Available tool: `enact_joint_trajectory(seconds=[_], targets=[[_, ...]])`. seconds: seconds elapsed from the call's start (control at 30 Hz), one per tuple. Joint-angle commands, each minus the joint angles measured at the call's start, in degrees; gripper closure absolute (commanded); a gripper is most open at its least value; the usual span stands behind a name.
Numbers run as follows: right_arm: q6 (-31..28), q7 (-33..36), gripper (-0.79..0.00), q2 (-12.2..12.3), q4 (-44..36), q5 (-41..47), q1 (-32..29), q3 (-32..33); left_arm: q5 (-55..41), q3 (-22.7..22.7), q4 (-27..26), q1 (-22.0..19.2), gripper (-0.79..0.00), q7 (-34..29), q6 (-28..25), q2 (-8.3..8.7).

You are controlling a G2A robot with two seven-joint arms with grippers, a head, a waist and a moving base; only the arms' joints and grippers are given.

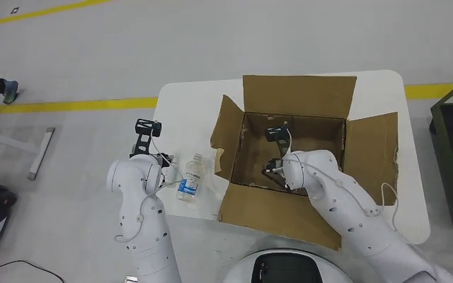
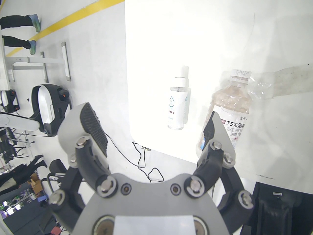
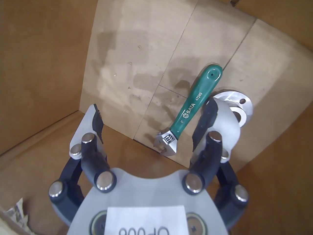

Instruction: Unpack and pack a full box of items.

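Observation:
An open cardboard box (image 1: 297, 95) stands on the white table (image 1: 184, 99). My right gripper (image 3: 151, 125) hangs open inside it, above the box floor (image 3: 146, 50). A green-handled wrench (image 3: 195, 106) lies on that floor between the fingers' line and a round metal flange (image 3: 240, 102), which is partly hidden behind one finger. My left gripper (image 2: 152, 125) is open over the table's near left corner, holding nothing. Beyond it lie a small spray bottle (image 2: 177, 106) and a larger clear labelled bottle (image 2: 232, 108) (image 1: 191, 177). From above, the right gripper (image 1: 277, 134) sits in the box and the left gripper (image 1: 148, 129) at the table's left edge.
The box flaps (image 1: 279, 212) are folded outward on all sides. Clear plastic wrap (image 2: 281, 81) lies by the large bottle's cap. Torn cardboard sticks up at the box's rim. Bare table stretches beyond the bottles.

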Motion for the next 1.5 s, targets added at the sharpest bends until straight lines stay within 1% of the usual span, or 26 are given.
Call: enact_joint_trajectory(seconds=[0.0, 0.17, 0.27, 0.3, 0.33, 0.37, 0.4, 0.43, 0.5, 0.53, 0.73, 0.77, 0.8, 0.87, 0.9, 0.93, 1.0, 1.03, 1.07, 1.17, 1.23, 1.3, 1.37, 1.4, 1.43, 1.47], targets=[[-0.8, 0.8, -0.785, -0.7, 0.2, -0.4, -0.4, 0.6, 0.0, 0.0, 0.0, 0.0, -0.785, 0.0, 0.0, 0.0], [-2.7, 2.7, -0.785, -2.3, -1.0, -2.3, -2.8, 3.6, 0.0, 0.0, 0.0, 0.0, -0.785, 0.0, 0.0, 0.0], [-3.9, 4.0, -0.785, -3.2, -2.6, -5.0, -4.5, 5.2, 0.0, 0.0, 0.0, 0.0, -0.785, 0.0, 0.0, 0.0], [-4.4, 4.4, -0.699, -3.5, -3.1, -5.5, -5.1, 5.8, 0.0, 0.0, 0.0, 0.0, -0.785, 0.0, 0.0, 0.0], [-4.7, 4.7, -0.529, -3.9, -3.6, -6.2, -5.6, 6.4, 0.0, 0.0, 0.0, 0.0, -0.785, 0.0, 0.0, 0.0], [-5.0, 5.0, -0.409, -4.2, -3.9, -6.8, -6.0, 7.1, 0.0, 0.0, 0.0, 0.0, -0.785, 0.0, 0.0, 0.0], [-5.2, 5.2, -0.391, -4.6, -4.0, -7.3, -6.3, 7.8, 0.0, 0.0, 0.0, 0.0, -0.785, 0.0, 0.0, 0.0], [-5.5, 5.5, -0.391, -5.0, -4.1, -8.2, -6.6, 8.3, 0.0, 0.0, 0.0, 0.0, -0.785, 0.0, 0.0, 0.0], [-6.1, 6.1, -0.437, -5.8, -4.2, -9.2, -7.0, 9.3, 0.0, 0.0, 0.0, 0.0, -0.785, 0.0, 0.0, 0.0], [-6.4, 6.4, -0.397, -6.2, -4.2, -9.6, -7.1, 9.8, 0.0, 0.0, 0.0, 0.0, -0.785, 0.0, 0.0, 0.0], [-7.8, 7.8, -0.379, -8.7, -3.5, -12.2, -7.1, 12.2, 0.0, 0.0, 0.0, 0.0, -0.785, 0.0, 0.0, 0.0], [-8.1, 8.1, -0.385, -9.1, -3.5, -12.7, -7.2, 12.6, 0.0, 0.0, 0.0, 0.0, -0.785, 0.0, 0.0, 0.0], [-8.4, 8.4, -0.413, -9.5, -3.4, -13.7, -7.2, 12.8, 0.0, 0.0, 0.0, 0.0, -0.785, 0.0, 0.0, 0.0], [-9.1, 9.1, -0.425, -10.3, -3.5, -15.2, -7.2, 13.6, 0.0, 0.0, 0.0, 0.0, -0.785, 0.0, 0.0, 0.0], [-9.4, 9.4, -0.446, -10.7, -3.6, -15.7, -7.3, 14.0, 0.0, 0.0, 0.0, 0.0, -0.785, 0.0, 0.0, 0.0], [-9.8, 9.8, -0.496, -11.1, -3.7, -16.5, -7.3, 14.4, 0.0, 0.0, 0.0, 0.0, -0.785, 0.0, 0.0, 0.0], [-10.5, 10.5, -0.554, -11.8, -4.2, -18.3, -7.5, 15.3, 0.0, 0.0, 0.0, 0.0, -0.785, 0.0, 0.0, 0.0], [-10.9, 10.9, -0.619, -12.2, -4.3, -18.9, -7.7, 15.7, 0.0, 0.0, 0.0, 0.0, -0.785, 0.0, 0.0, 0.0], [-11.2, 11.2, -0.597, -12.6, -4.5, -19.6, -7.7, 16.1, 0.0, 0.0, 0.0, 0.0, -0.785, 0.0, 0.0, 0.0], [-11.9, 11.9, -0.591, -13.7, -4.0, -21.1, -7.8, 17.0, 0.0, 0.0, 0.0, 0.0, -0.785, 0.0, 0.0, 0.0], [-11.9, 11.9, -0.566, -14.5, -3.0, -21.9, -7.6, 17.3, 0.0, 0.0, 0.0, 0.0, -0.785, 0.0, 0.0, 0.0], [-11.8, 11.8, -0.502, -15.2, -1.9, -22.8, -7.3, 17.5, 0.0, 0.0, 0.0, 0.0, -0.785, 0.0, 0.0, 0.0], [-11.9, 11.9, -0.489, -15.8, -1.0, -23.8, -7.0, 17.7, 0.0, 0.0, 0.0, 0.0, -0.785, 0.0, 0.0, 0.0], [-11.9, 11.9, -0.425, -16.1, -0.6, -24.2, -6.9, 17.8, 0.0, 0.0, 0.0, 0.0, -0.785, 0.0, 0.0, 0.0], [-11.9, 11.9, -0.391, -16.4, -0.2, -24.7, -6.8, 17.9, 0.0, 0.0, 0.0, 0.0, -0.785, 0.0, 0.0, 0.0], [-11.9, 11.9, -0.385, -16.7, 0.0, -25.2, -6.7, 18.0, 0.0, 0.0, 0.0, 0.0, -0.785, 0.0, 0.0, 0.0]])
